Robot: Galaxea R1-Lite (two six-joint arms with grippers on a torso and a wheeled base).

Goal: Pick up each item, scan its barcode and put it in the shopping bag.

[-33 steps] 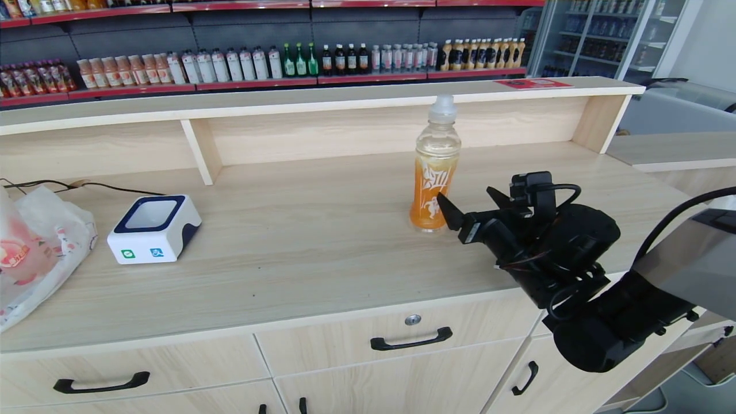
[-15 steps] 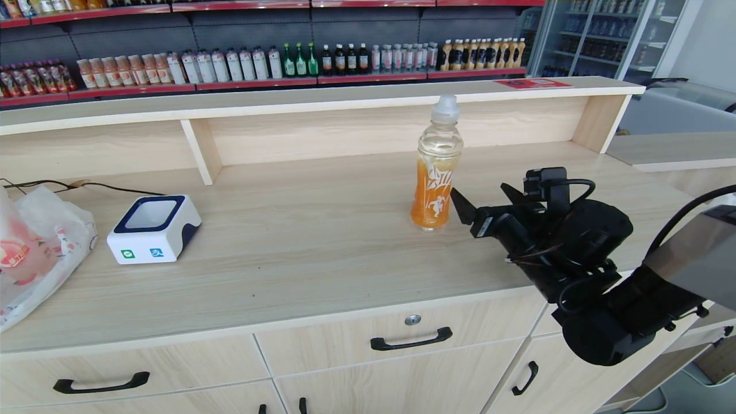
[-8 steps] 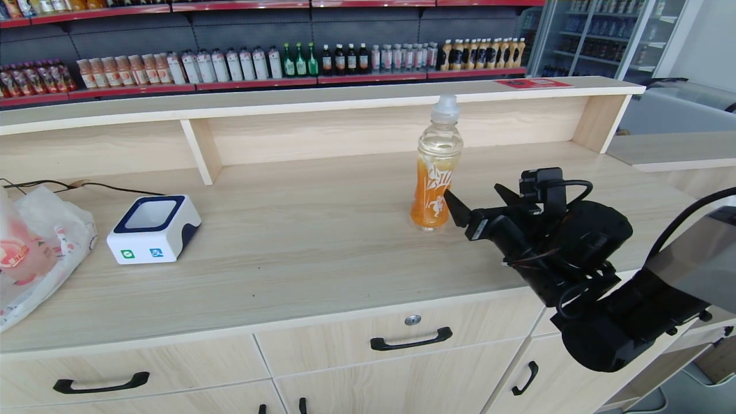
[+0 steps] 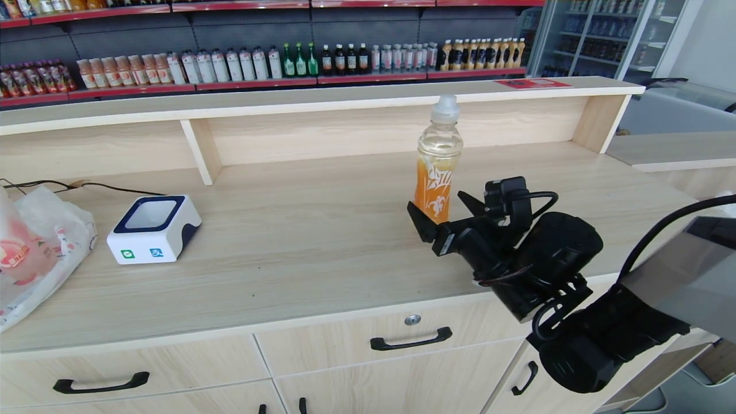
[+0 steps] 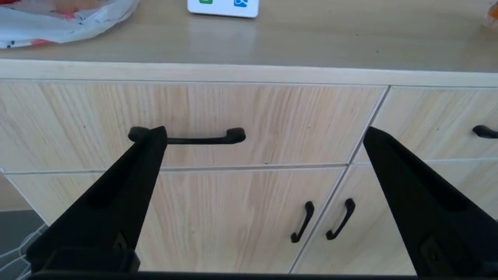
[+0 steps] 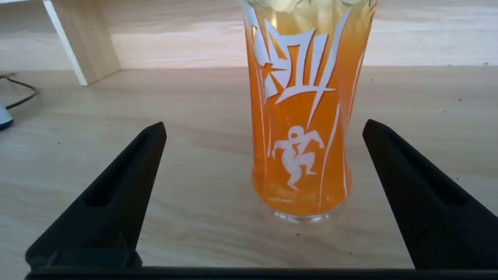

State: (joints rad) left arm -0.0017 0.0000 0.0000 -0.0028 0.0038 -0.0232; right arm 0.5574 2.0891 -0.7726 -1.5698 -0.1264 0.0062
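Note:
An orange drink bottle [image 4: 437, 167] with a white cap stands upright on the wooden counter [image 4: 299, 247], right of centre. My right gripper [image 4: 436, 203] is open at its base, one finger on each side of the lower body and no contact visible. In the right wrist view the bottle [image 6: 303, 140] stands between the two black fingers [image 6: 101, 210]. The white and navy scanner [image 4: 154, 229] sits to the left, and the plastic shopping bag [image 4: 34, 253] lies at the far left edge. My left gripper [image 5: 264, 132] is open below the counter, facing the drawer fronts.
A raised wooden ledge [image 4: 322, 98] with a divider [image 4: 201, 150] runs along the counter's back. A black cable [image 4: 86, 185] lies behind the scanner. Drawers with black handles [image 4: 411, 340] sit under the counter. Store shelves of bottles [image 4: 287, 60] stand behind.
My right gripper has moved left from beside the bottle and now straddles the bottle's base with open fingers. The bottle, scanner and bag have stayed put.

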